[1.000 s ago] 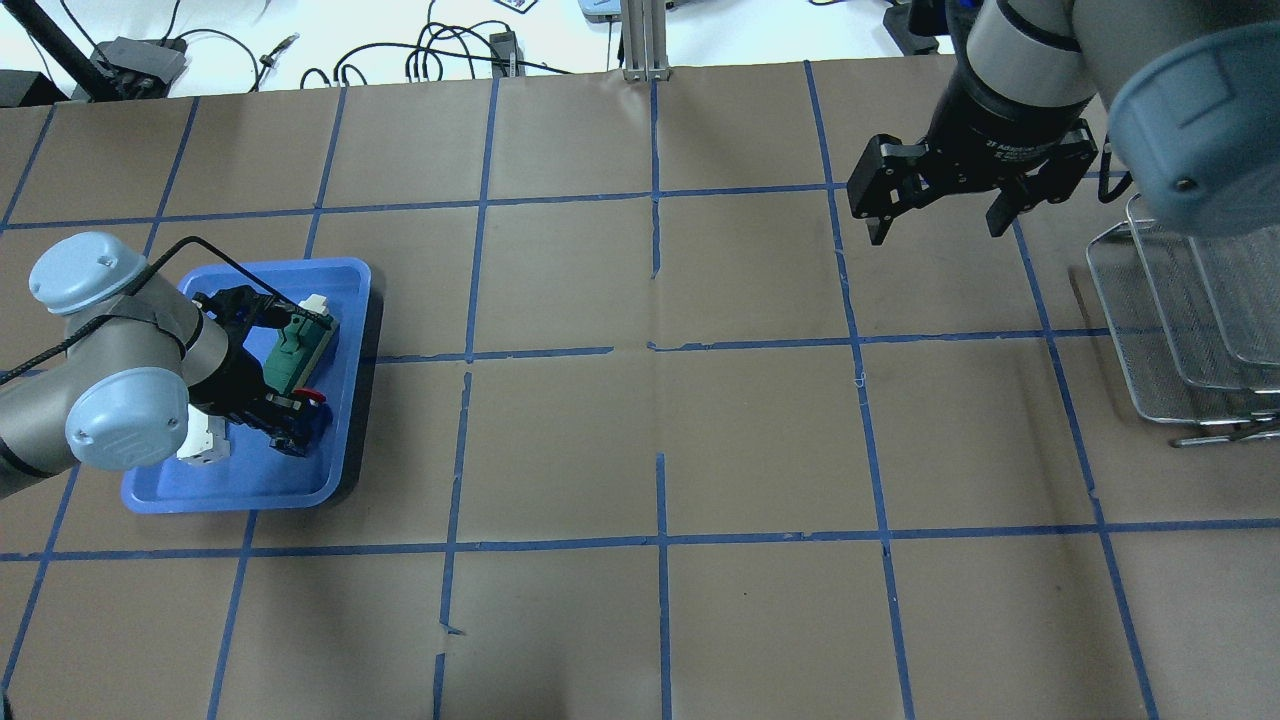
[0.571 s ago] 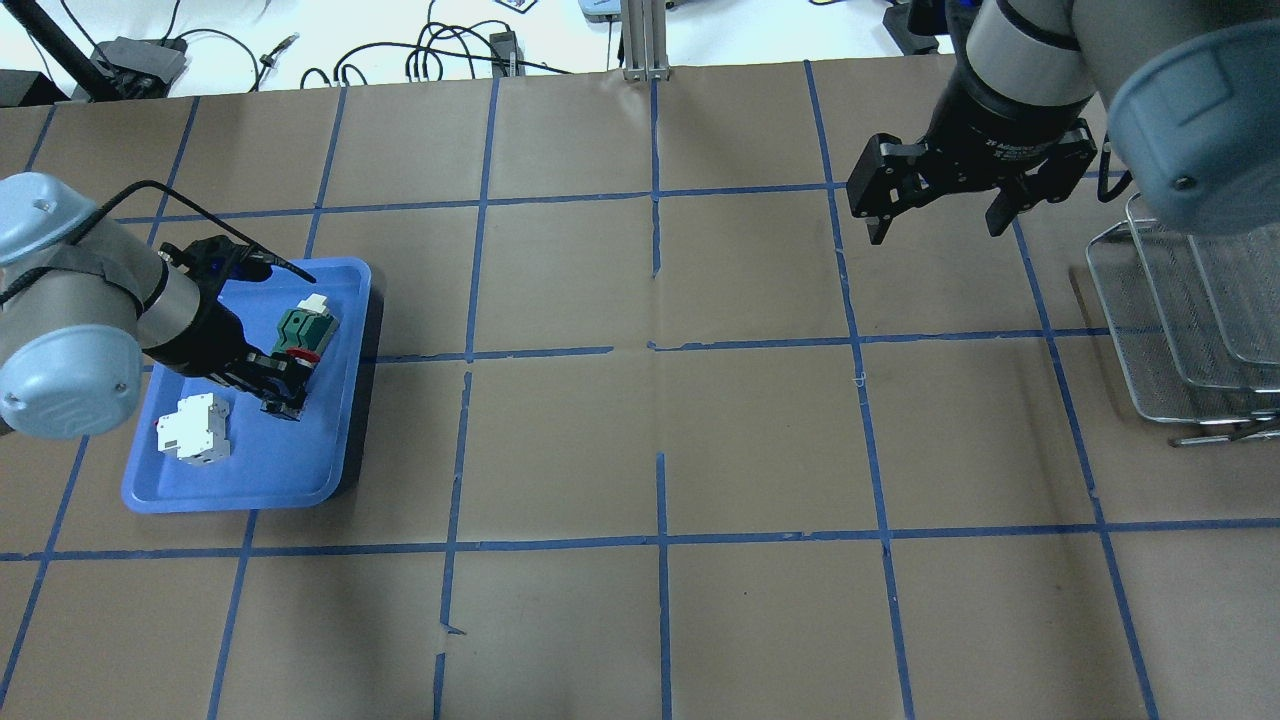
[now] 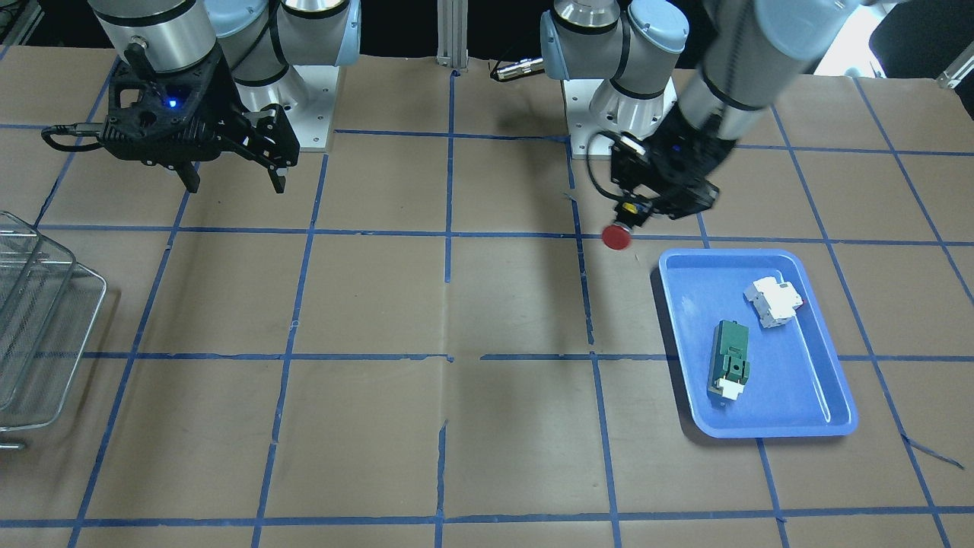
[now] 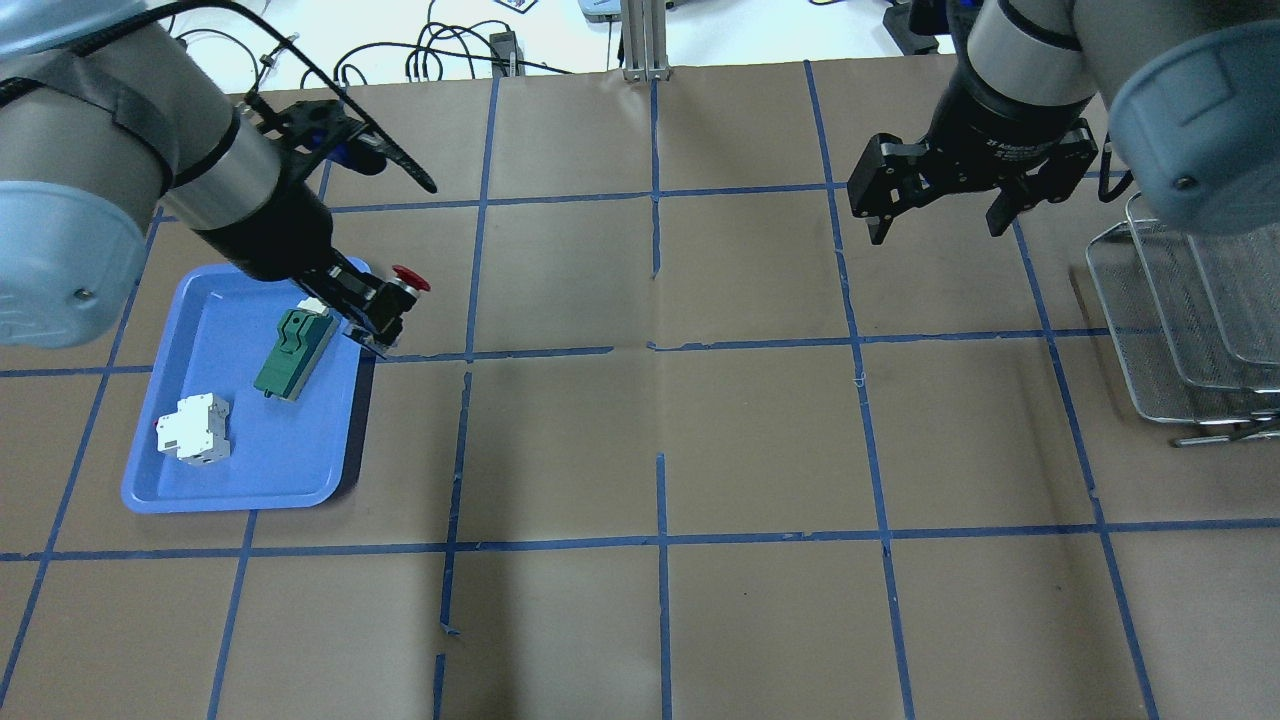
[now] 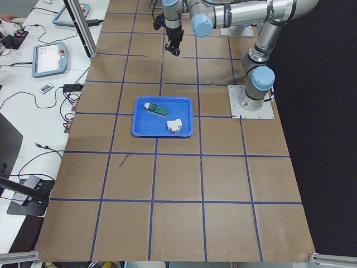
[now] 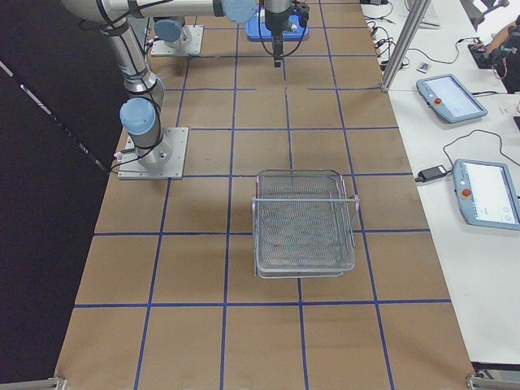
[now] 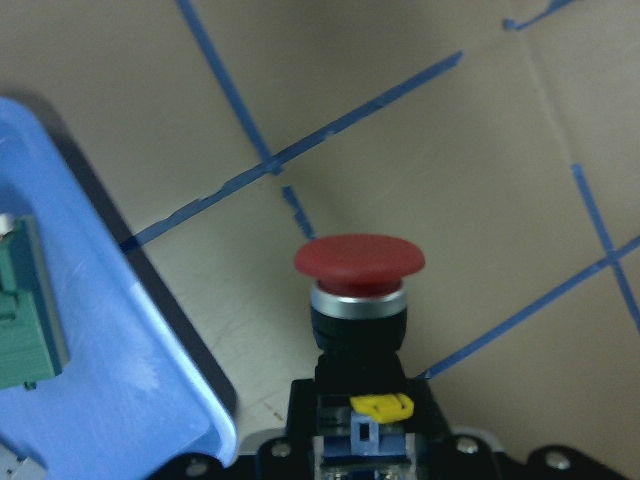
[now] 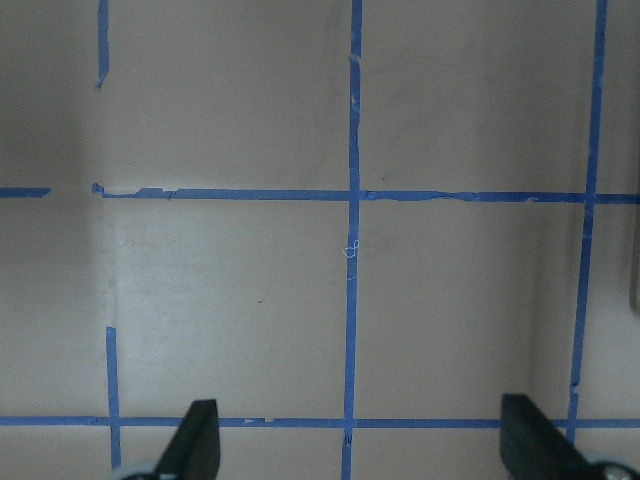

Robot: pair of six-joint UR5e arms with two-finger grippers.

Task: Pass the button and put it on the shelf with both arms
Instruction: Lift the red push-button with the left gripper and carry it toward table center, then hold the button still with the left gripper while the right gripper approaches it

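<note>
My left gripper (image 4: 383, 306) is shut on the black body of the button (image 4: 409, 279), whose red cap points toward the table's middle. It holds the button in the air just past the right edge of the blue tray (image 4: 200, 485). In the front-facing view the gripper (image 3: 648, 213) and the button's red cap (image 3: 616, 237) hang just outside the tray's far left corner. The left wrist view shows the button (image 7: 360, 290) with its silver collar and yellow mark. My right gripper (image 4: 938, 228) is open and empty, high at the right in the top view, and at the upper left in the front-facing view (image 3: 236, 183). The wire shelf (image 4: 1180, 330) stands at the right edge.
The blue tray (image 3: 795, 388) holds a green block with a white end (image 4: 290, 352) and a white breaker-like module (image 4: 193, 430). The shelf also shows in the front-facing view (image 3: 38, 335) and the right view (image 6: 305, 223). Brown paper with blue tape lines covers the table.
My left gripper has lifted the button out of the tray and carried it up and to the right, past the tray's edge. The right arm has not moved.
</note>
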